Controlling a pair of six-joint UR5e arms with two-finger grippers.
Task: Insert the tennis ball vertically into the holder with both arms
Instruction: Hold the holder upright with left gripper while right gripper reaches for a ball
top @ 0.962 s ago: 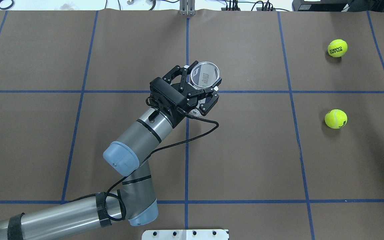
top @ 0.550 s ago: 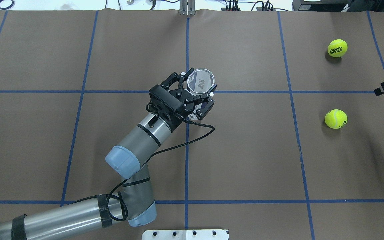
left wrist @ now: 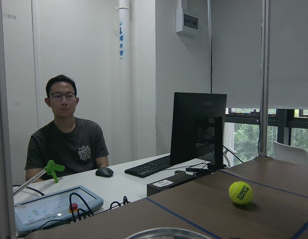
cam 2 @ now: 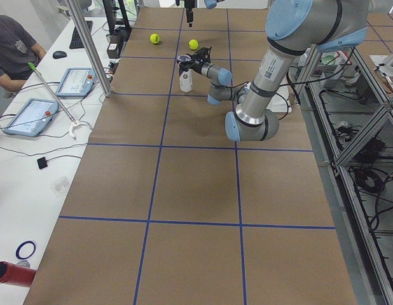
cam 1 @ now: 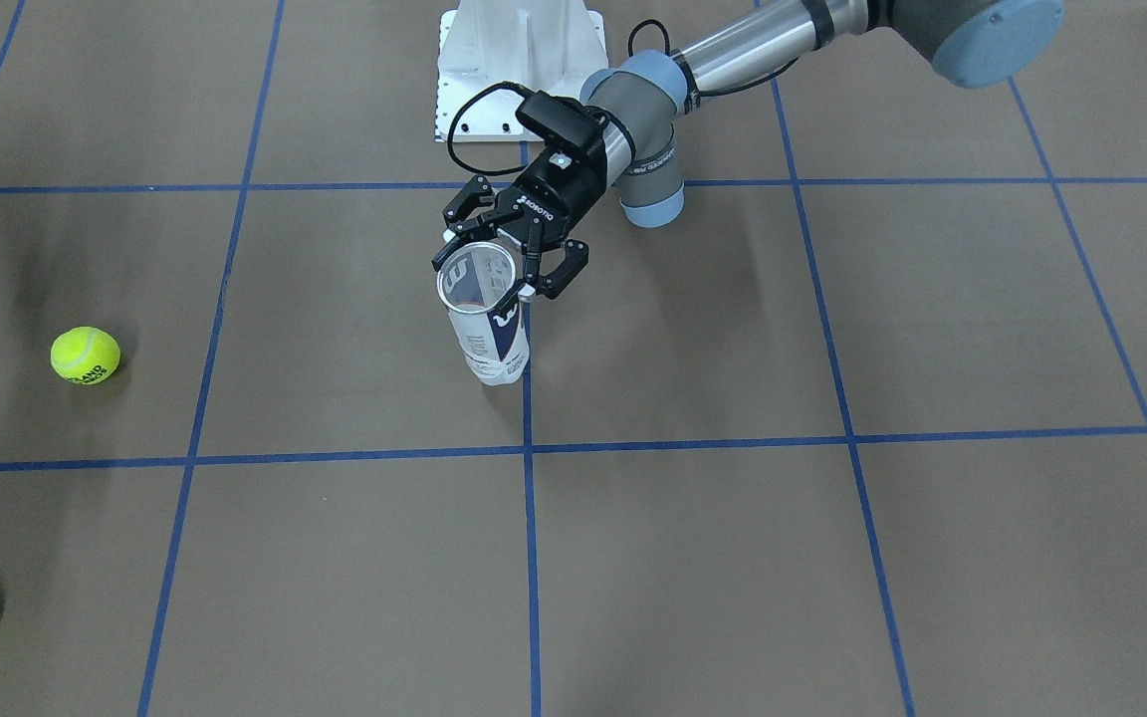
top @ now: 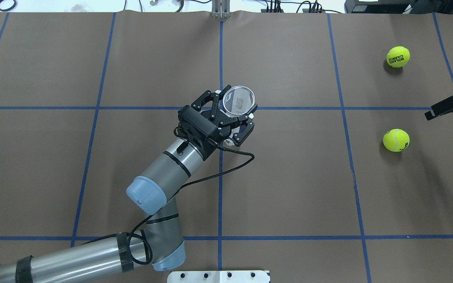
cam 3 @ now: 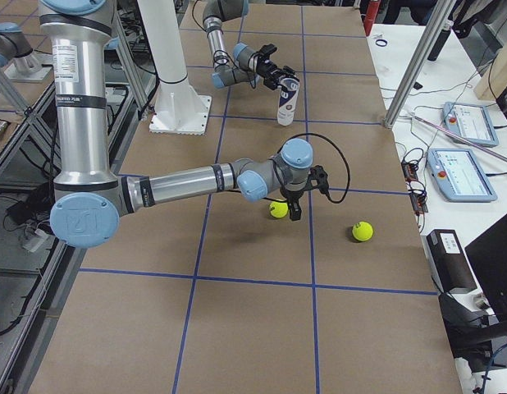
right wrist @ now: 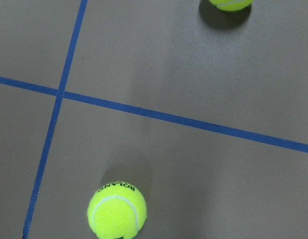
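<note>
Nearest the white pedestal plate (top: 218, 276), the grey-silver left arm (top: 171, 165), jointed with light-blue caps, comes in low from the left edge. It folds at the elbow and reaches forward toward the table's middle. Its black two-finger left gripper (top: 230, 114) is clamped sideways round the holder (cam 1: 494, 344), a clear plastic tennis-ball can with a white and navy label and a metal rim. The grip sits just under that rim. The can stands upright, mouth up, beside the centre blue line; whether its base touches the paper I cannot tell.

Farther out on the robot's right, the black right gripper (cam 3: 308, 199) hangs fingers-down near the nearer yellow-green tennis ball (top: 396, 140), its fingers spread well apart. The second yellow-green tennis ball (top: 398, 56) lies beyond.

The brown paper-covered table (top: 289, 177) is crossed by blue tape lines (top: 220, 188). Past its far edge a white desk (left wrist: 129, 186) carries a black keyboard (left wrist: 149, 167), a black monitor (left wrist: 199, 129) and a grey control tablet (left wrist: 59, 206). A person in a dark T-shirt (left wrist: 67, 144) sits behind it.
</note>
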